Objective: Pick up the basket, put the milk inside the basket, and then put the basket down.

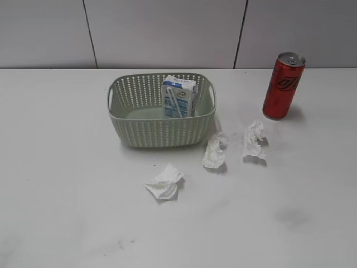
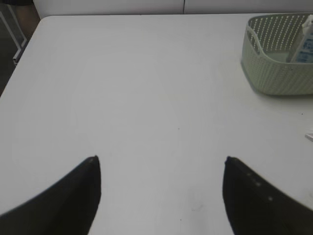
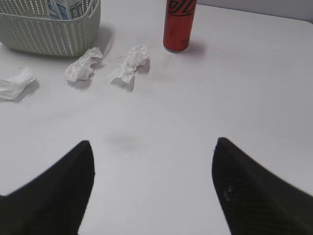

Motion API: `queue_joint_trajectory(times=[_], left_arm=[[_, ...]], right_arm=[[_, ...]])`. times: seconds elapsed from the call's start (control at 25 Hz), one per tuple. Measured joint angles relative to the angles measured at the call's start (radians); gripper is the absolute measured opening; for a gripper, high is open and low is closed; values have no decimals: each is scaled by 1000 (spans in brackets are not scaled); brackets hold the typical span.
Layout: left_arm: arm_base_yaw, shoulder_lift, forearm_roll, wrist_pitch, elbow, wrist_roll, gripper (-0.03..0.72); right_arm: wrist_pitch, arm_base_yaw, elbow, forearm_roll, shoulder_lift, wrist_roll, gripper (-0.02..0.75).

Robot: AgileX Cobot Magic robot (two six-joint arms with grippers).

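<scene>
Already, the milk (image 1: 179, 97) is being held upright inside the basket (image 1: 162, 133), which is sitting on the table (image 1: 67, 184) in the upper middle of the frame. Nothing is being gripped: the left gripper (image 2: 161, 161) and right gripper (image 3: 152, 147) are spread wide, well apart from it. The job is looking finished.

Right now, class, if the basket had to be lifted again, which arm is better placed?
Neither clearly. The basket with the milk inside sits ahead of both open grippers, left and right; the left has no tissues in its way.
</scene>
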Motion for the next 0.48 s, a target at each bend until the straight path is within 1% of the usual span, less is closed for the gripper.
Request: queue_joint_trajectory(times=[0.48], left_arm=[[0, -102, 4, -3, 0, 0, 589]], right_arm=[[0, 0, 0, 2, 0, 0, 588]])
